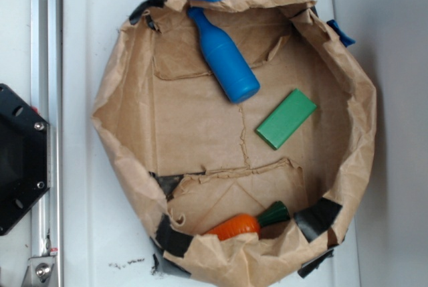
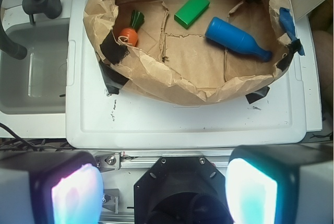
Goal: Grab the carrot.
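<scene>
Carrot (image 1: pixel 235 225) lies on its side against the near wall of the brown paper nest (image 1: pixel 127 73), green top pointing right, partly hidden by the crumpled rim. My gripper (image 2: pixel 164 187) hangs outside the nest beside the white tray (image 2: pixel 188 127), pads spread wide and holding nothing. A blue bottle (image 1: pixel 224 56) rests at the far side, a flat green block (image 1: pixel 286 118) to the right, both apart from the carrot.

Carrot (image 1: pixel 235 225) partly hidden behind the paper bag's (image 1: pixel 127 160) crumpled lower rim in exterior view; in wrist view only its top half shows above the bag wall. Fingers (image 2: pixel 73 192) blurred and cut off by wrist frame's bottom edge. Faucet (image 2: pixel 21 4) cut off at upper left.
</scene>
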Motion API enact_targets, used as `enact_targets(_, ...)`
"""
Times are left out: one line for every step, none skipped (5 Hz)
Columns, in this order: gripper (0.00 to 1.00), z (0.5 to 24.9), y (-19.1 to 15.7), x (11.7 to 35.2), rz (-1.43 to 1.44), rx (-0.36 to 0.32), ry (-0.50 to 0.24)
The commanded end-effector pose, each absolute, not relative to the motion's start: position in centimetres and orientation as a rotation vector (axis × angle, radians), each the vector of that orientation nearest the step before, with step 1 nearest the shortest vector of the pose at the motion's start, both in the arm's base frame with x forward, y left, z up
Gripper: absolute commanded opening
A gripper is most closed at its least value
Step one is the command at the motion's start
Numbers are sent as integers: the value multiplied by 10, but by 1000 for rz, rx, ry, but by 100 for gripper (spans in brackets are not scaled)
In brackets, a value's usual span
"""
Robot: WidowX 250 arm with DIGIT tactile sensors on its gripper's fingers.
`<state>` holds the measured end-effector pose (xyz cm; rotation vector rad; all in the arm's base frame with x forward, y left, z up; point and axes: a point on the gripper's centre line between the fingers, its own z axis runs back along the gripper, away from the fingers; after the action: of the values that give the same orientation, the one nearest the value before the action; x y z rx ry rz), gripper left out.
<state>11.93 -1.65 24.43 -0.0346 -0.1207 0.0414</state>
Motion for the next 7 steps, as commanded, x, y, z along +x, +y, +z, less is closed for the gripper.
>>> enact_targets(100,244,-16,119,41,-35,-121)
enact_targets(100,234,-25,168,143,-37,-114)
enact_targets(100,218,-26,208,216,-22,-135)
enact_targets(100,193,-15,235,277,-44,-130)
enact_targets(100,159,9,249,293,-120,-194)
enact_targets(100,134,21,249,280,-174,-195)
enact_targets(100,111,16,248,255,-148,-195)
